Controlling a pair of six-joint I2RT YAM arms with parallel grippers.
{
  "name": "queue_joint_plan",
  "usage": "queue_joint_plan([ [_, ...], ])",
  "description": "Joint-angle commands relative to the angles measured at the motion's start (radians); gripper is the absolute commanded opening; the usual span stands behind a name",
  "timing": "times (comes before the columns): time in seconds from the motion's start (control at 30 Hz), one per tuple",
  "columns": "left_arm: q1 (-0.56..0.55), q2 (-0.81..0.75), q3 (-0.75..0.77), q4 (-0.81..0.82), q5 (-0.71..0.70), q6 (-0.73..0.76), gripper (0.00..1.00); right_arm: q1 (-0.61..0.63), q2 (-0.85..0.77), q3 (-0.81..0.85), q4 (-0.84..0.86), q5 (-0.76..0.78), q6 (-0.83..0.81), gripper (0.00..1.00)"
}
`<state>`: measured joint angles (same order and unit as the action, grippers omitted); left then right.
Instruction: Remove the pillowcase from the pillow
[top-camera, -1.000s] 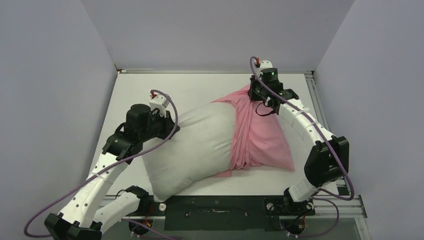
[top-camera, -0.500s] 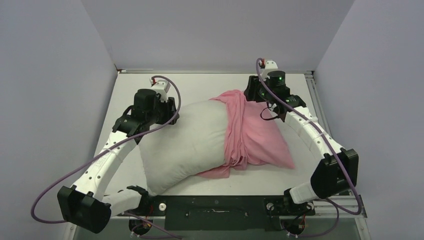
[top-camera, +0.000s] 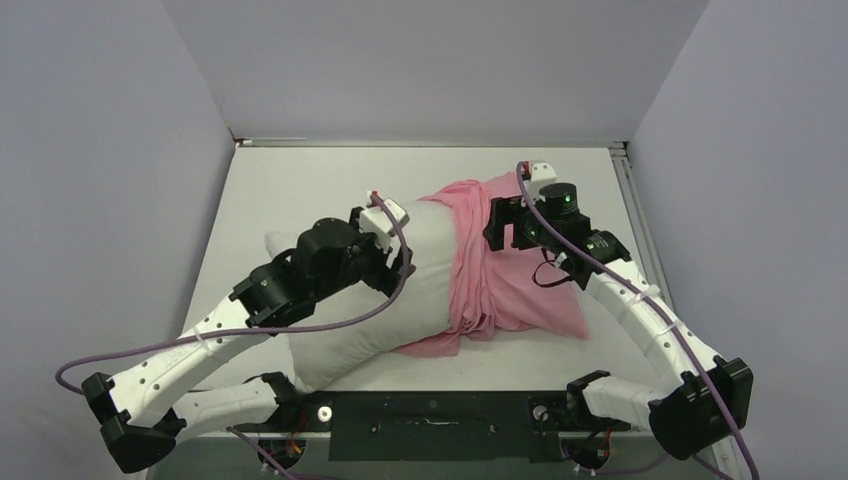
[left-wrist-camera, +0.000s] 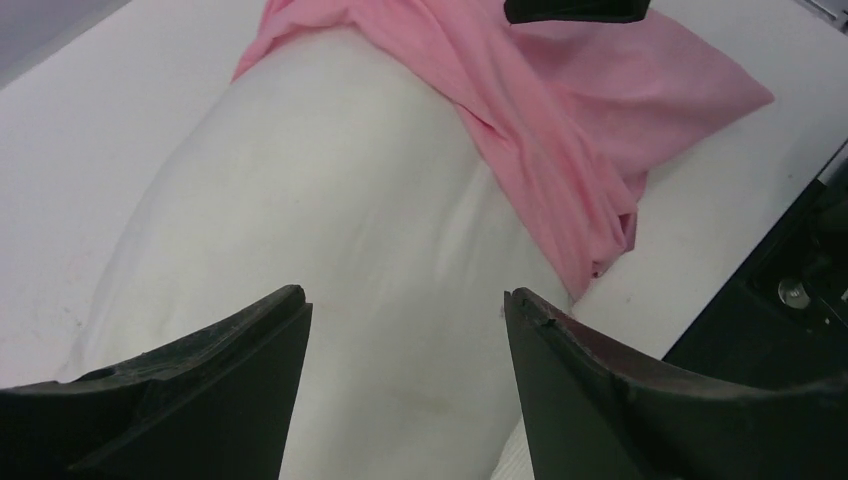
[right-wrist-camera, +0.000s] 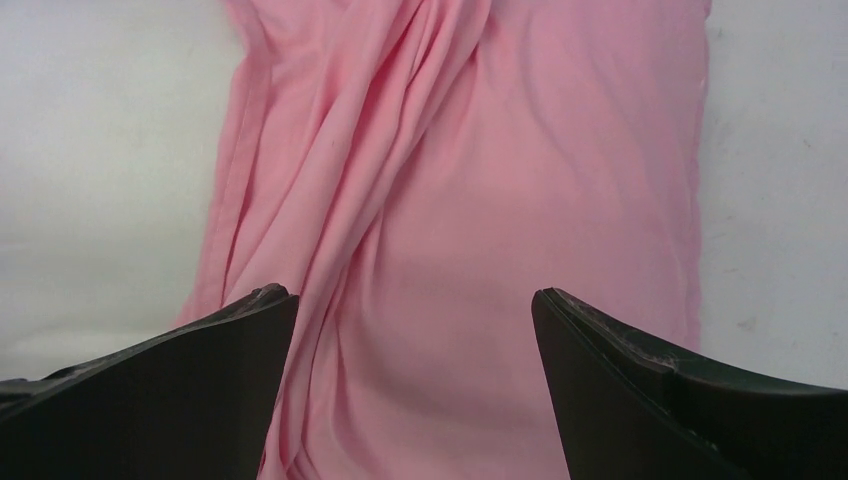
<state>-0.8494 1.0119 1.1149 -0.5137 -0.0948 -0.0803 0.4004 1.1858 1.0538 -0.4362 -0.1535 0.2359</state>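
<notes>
Top external view: the pillow (top-camera: 360, 345) lies slantwise on the table (top-camera: 290, 190), plump and white, with its left part bare. The pillowcase (top-camera: 505, 285), matte plain pink, covers only the right end. It is gathered into long folds, its loose edge crumples across the pillow's middle, and a flap spills onto the table at the near side. The left gripper (left-wrist-camera: 400, 300) hangs above the bare white part, jaws wide and empty. The right gripper (right-wrist-camera: 410, 295) hangs over the pink folds, jaws wide, holding nothing.
</notes>
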Motion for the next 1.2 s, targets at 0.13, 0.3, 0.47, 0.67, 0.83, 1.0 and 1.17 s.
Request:
queue_joint_plan([
  [0.13,-0.180,0.061,-0.069,0.054,-0.125,0.023,0.84,0.060,-0.108,-0.132,-0.091,-0.047,0.007,0.96],
  [0.3,-0.209,0.086,-0.111,0.092,-0.123,-0.009,0.93,0.089,-0.050,-0.194,0.029,-0.070,0.023,0.96],
  [0.47,-0.214,0.082,-0.126,0.096,-0.130,-0.016,0.94,0.107,0.081,-0.165,0.181,-0.062,0.020,0.96],
  [0.67,-0.227,0.061,-0.145,0.096,-0.167,-0.009,0.95,0.115,0.251,-0.045,0.311,-0.039,0.010,0.96],
  [0.83,-0.232,0.089,-0.140,0.064,-0.225,0.017,0.95,0.117,0.280,0.047,0.297,-0.017,-0.007,0.98],
  [1.0,-0.239,0.135,-0.140,0.071,-0.264,0.026,0.95,0.117,0.210,0.025,0.270,0.026,-0.010,1.00],
  [1.17,-0.247,0.223,-0.129,0.076,-0.330,0.028,0.96,0.117,0.094,-0.047,0.224,0.069,0.003,0.94],
])
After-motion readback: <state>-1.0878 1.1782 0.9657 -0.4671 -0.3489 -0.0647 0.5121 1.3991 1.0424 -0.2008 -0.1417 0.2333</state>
